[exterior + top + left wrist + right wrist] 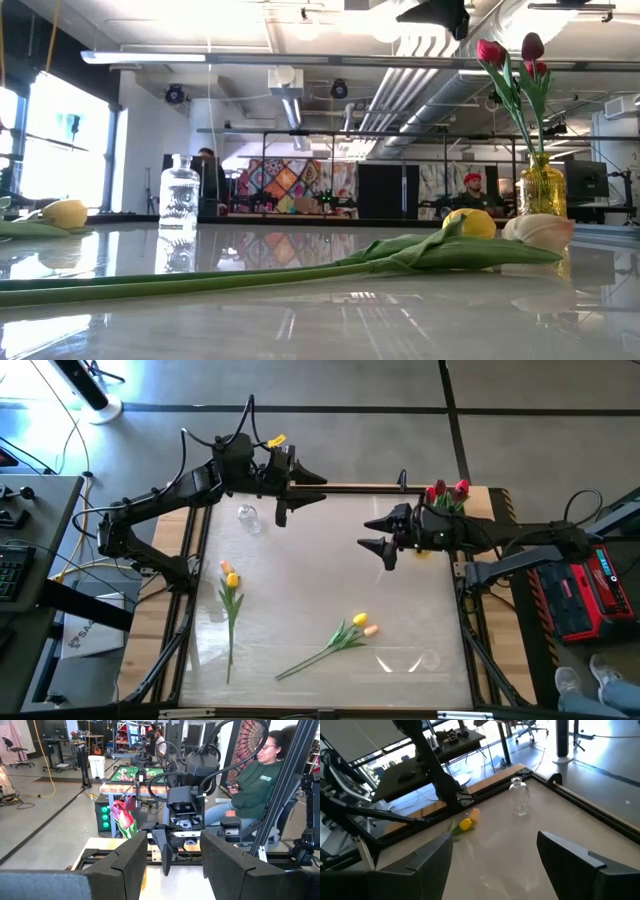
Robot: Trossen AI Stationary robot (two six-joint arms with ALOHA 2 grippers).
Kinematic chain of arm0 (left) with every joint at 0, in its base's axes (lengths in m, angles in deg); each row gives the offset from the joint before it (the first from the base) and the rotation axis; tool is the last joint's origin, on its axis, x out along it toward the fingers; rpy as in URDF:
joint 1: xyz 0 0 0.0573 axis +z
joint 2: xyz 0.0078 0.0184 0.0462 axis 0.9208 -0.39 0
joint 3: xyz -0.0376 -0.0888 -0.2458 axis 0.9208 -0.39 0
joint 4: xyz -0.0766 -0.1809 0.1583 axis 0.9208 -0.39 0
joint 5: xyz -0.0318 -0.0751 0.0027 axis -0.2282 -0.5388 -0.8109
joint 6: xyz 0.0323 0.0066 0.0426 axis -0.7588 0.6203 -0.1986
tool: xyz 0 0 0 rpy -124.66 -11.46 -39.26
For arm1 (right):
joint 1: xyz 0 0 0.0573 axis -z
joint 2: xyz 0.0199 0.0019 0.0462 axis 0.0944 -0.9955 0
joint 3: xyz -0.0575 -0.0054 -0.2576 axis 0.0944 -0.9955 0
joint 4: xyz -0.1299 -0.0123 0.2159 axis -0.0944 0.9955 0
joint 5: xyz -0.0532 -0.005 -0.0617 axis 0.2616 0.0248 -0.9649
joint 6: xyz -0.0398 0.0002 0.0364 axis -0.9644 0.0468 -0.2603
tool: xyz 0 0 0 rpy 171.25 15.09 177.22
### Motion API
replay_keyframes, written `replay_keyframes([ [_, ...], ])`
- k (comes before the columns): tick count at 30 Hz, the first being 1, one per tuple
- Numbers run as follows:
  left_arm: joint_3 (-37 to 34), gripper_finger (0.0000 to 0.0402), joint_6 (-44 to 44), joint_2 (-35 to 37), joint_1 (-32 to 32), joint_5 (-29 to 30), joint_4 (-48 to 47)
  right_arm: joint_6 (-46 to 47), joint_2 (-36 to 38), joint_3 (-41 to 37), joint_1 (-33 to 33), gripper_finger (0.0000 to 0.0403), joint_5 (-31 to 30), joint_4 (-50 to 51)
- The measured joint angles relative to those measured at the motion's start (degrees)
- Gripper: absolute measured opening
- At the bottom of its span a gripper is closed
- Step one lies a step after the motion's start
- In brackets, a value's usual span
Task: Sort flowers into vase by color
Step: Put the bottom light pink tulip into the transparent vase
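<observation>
From above, both arms reach in over the far half of the pale surface (320, 580). The left hand (300, 490) sits near the far edge with its fingers spread and nothing between them, beside a clear glass bottle (248, 518). The right hand (378, 533) points toward the middle, fingers wide apart and empty. Red flowers (447, 491) stand at the far right corner, right behind the right arm. One yellow and orange pair (230, 575) lies near the left edge, and another pair (362, 625) lies toward the near side. The middle of the surface between the hands is bare.

The low view shows just the right hand's fingertips, at the top edge. It shows the red flowers' yellow glass vase (542, 188), which the overhead picture hides, and a long green stem (200, 280) lying flat close in front.

The left wrist view looks past spread dark fingers (125, 865) at the right arm's hand opposite, the red flowers beside it, and a seated person (252, 782) beyond.

The right wrist view shows open fingers (427, 860), the bottle near the corner rail and the left pair of flowers by the edge.
</observation>
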Motion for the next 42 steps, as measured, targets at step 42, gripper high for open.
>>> replay_keyframes([
  [42, 0.0, 0.0172, 0.0, 0.0, 0.0, 0.0, 0.0, -5.9, 0.0, 0.0, -1.1, 0.0279, 2.5, -10.5],
])
